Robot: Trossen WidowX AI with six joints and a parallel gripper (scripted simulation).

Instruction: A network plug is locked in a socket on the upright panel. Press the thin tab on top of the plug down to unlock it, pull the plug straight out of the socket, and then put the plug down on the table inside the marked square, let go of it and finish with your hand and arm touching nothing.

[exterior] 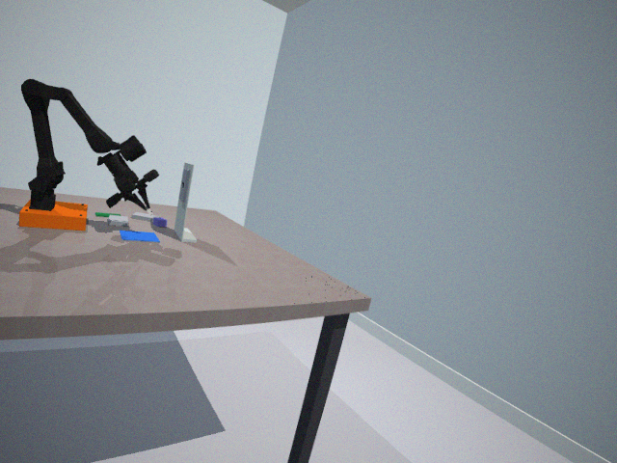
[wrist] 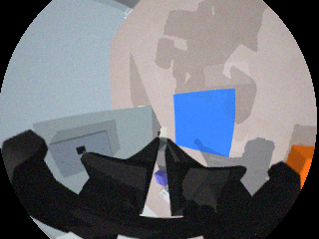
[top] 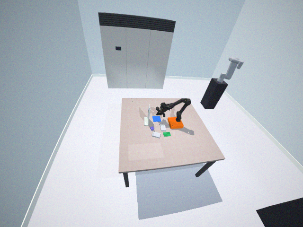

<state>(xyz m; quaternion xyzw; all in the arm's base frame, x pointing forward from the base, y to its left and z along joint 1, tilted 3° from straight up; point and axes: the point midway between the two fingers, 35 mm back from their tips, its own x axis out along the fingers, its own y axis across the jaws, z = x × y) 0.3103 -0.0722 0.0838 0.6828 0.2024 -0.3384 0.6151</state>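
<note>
My gripper (top: 157, 114) (exterior: 148, 209) points steeply down above the table, shut on the small whitish plug (exterior: 149, 211) (wrist: 162, 132), which sticks out past the fingertips. The fingers hide most of the plug, and its tab cannot be made out. The upright panel (top: 148, 116) (exterior: 182, 204) (wrist: 137, 121) stands apart from the plug. Its socket shows a dark opening (wrist: 81, 149) in the wrist view. The flat blue square (top: 156, 118) (exterior: 140, 236) (wrist: 204, 121) lies on the table between the panel and the arm's base; the plug is above table height near its panel-side edge.
A purple block (top: 152, 128) (exterior: 159, 222) (wrist: 160, 177) lies near the panel's foot. Two whitish boxes (top: 163, 127) (top: 155, 134) and a green piece (top: 166, 134) (exterior: 107, 214) lie beyond the blue square. The orange base (top: 175, 122) (exterior: 52, 219) (wrist: 301, 161) carries the arm.
</note>
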